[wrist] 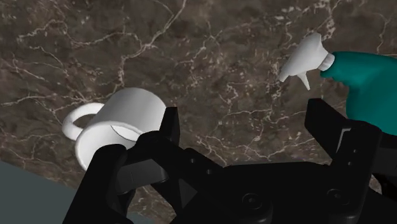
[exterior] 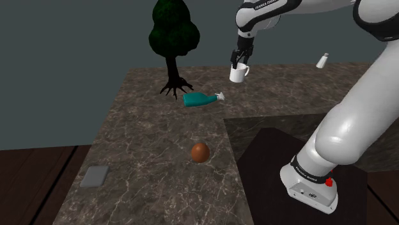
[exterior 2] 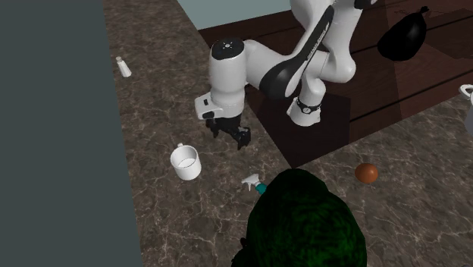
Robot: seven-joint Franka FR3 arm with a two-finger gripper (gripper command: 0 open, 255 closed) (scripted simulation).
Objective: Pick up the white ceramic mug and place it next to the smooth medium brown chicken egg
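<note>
Lining up for the pick, grasp not made yet. Right now the tool (wrist: 245,118) is spread wide with nothing between its fingers. In the wrist view the white mug (wrist: 121,124) sits outside one finger, not in the gap.

The mug stands upright on the marble-look surface (exterior: 147,140), upper middle of the shoulder view, right under the tool there. (That angle makes them look overlapped. The second exterior view puts the mug left of centre, with the tool beside it, up and to the right.)

A teal spray bottle (exterior: 201,100) lies on its side near the mug, and its nozzle shows beside the other finger in the wrist view. The brown egg (exterior: 200,152) is well apart, lower middle of the shoulder view, with bare surface around it.

Next move, as I read it: shift the tool sideways over the mug, set the fingers across the rim or wall, drop, close. Mind the handle orientation and the bottle nozzle on the way down.
</note>
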